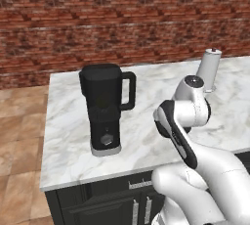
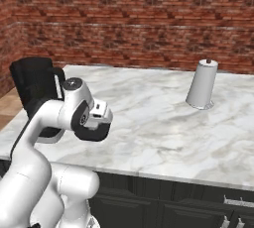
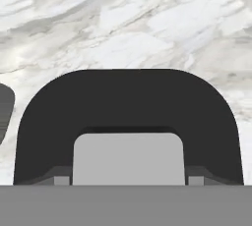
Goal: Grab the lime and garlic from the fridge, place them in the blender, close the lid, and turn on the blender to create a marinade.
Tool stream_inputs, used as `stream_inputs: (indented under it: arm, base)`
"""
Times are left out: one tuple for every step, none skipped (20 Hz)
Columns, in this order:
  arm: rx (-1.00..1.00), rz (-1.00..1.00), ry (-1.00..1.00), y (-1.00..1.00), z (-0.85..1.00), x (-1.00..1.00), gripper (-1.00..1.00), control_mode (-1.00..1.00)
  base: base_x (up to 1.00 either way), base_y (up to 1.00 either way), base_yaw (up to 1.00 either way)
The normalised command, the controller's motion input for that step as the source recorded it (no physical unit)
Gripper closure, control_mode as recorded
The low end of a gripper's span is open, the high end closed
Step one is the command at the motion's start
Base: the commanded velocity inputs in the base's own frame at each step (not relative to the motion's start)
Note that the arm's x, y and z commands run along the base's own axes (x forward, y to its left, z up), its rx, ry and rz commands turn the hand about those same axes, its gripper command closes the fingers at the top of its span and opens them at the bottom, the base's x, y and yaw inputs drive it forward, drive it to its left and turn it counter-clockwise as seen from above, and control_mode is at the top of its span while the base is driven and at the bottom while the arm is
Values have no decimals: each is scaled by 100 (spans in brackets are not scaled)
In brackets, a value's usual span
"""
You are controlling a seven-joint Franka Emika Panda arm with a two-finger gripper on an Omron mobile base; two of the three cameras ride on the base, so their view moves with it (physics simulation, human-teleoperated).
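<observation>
Tool: the tool (image 3: 129, 179) is closed on the lid; in the hand view a finger stands at each side of the lid's lower part, and the jaws are held apart by it.
Lid: the lid (image 3: 128, 102) is flat and black with rounded corners, and its light grey square cap is in the centre. It is very close to the hand camera, and the marble lies behind it.
Blender: the blender (image 1: 104, 109) stands upright near the left end of the tabletop, closer to the front edge than to the back edge. Its looped handle points to the right, along the tabletop. The grey knob on its base faces the front edge. The top of the jug looks dark, and no grey cap shows on it.
Tabletop: the tabletop (image 1: 146, 141) is white marble with grey veins, on a dark cabinet (image 1: 112, 199) with silver handles.
Arm: the white arm is bent over the front edge, to the right of the blender and apart from it.
Paper roll: a pale grey tapered roll (image 1: 209, 70) stands upright towards the back right corner, well apart from the blender.
Wall: a red brick wall (image 1: 122, 18) runs behind the back edge.
</observation>
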Motion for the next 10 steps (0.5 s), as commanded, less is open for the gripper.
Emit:
stream_inputs:
  arm:
    - [0, 0, -14, 4, 100, -27, 100, -100]
    - [0, 0, -14, 9, 100, -24, 100, -100]
    - [0, 0, -14, 3, 100, -33, 100, -100]
    - [0, 0, -13, 5, 100, -34, 100, -100]
    - [0, 0, -13, 10, 100, -28, 100, -100]
    - [0, 0, -13, 11, 100, -31, 100, -100]
    - [0, 0, -11, 14, 100, -31, 100, -100]
    - [0, 0, -10, 16, 100, -31, 100, -100]
    - [0, 0, -10, 16, 100, -31, 100, -100]
    - [0, 0, -5, 26, 100, -23, 100, -100]
  base:
    - [0, 0, 0]
    - [0, 0, 0]
    - [0, 0, 0]
    - [0, 0, 0]
    - [0, 0, 0]
    - [0, 0, 0]
    - [0, 0, 0]
    - [0, 0, 0]
    - [0, 0, 0]
    - [0, 0, 0]
